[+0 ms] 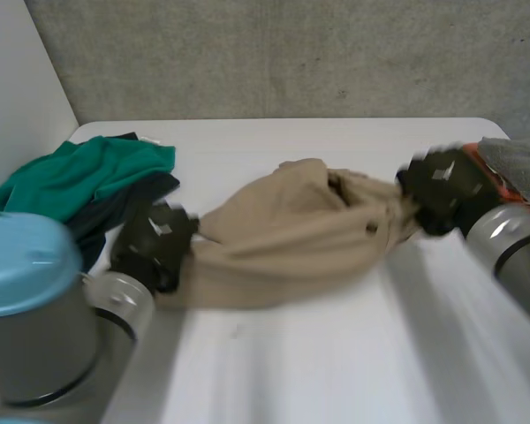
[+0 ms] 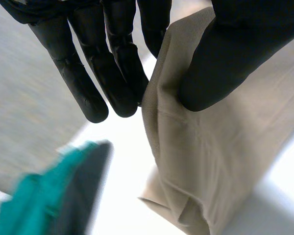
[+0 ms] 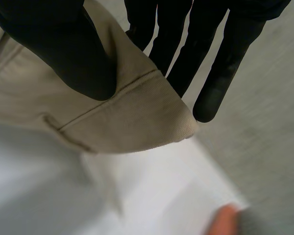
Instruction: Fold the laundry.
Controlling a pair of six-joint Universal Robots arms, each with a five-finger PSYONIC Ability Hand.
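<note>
The beige garment is stretching, bunched, across the middle of the white table. Its long axis is running close to nine-to-three o'clock in the head view, the three o'clock end tipping slightly toward the far wall. The left hand is clamping the nine o'clock end, thumb pressing a seamed edge against the fingers. The right hand is pinching the opposite end's stitched hem the same way. A green garment is lying over a dark garment at ten o'clock, near the left hand. A grey and orange cloth is sitting at two o'clock, just beside the right hand. A grey concrete wall is standing behind the table at twelve o'clock.
</note>
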